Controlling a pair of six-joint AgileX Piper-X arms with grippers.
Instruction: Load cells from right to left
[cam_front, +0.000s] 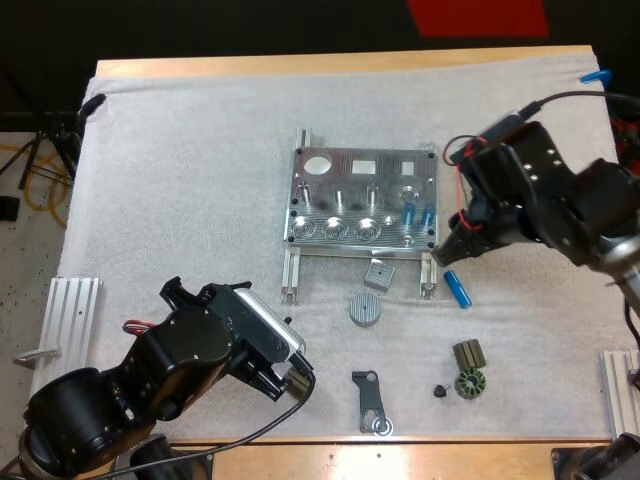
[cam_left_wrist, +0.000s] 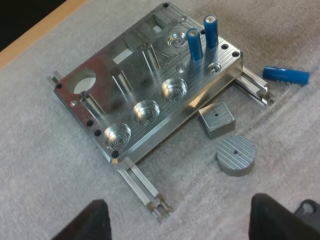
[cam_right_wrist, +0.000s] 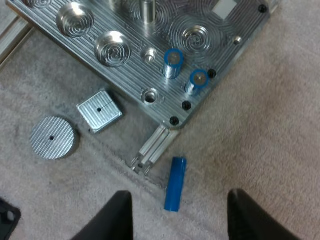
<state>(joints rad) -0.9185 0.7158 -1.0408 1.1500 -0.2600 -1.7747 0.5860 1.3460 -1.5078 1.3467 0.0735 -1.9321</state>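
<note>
High view showed the metal fixture (cam_front: 362, 200) near the middle of the white mat (cam_front: 180, 180). Two upright blue cells (cam_front: 408, 212) stood side by side in sockets at its near right corner. Three round recesses (cam_front: 333, 229) ran leftward along its near edge with nothing in them. A loose blue cell (cam_front: 456, 289) lay flat on the mat, just right of the fixture's near right rail end.

My right gripper (cam_front: 452, 250) hovered over that loose blue cell. In the right wrist view its fingers (cam_right_wrist: 120, 215) stood wide apart and gripped nothing, and the cell lay just ahead of the gap, touching neither.

My left gripper (cam_front: 292, 375) hung over the near left of the mat, facing the fixture. Its fingers (cam_left_wrist: 90, 220) were likewise spread wide and held nothing.

A square metal block (cam_front: 379, 273) and a ribbed round disc (cam_front: 338, 309) lay just near of the fixture, close together but apart. Nearer still lay a dark bracket (cam_front: 370, 400), a small dark knob (cam_front: 440, 390) and two dark wound parts (cam_front: 468, 384).
</note>
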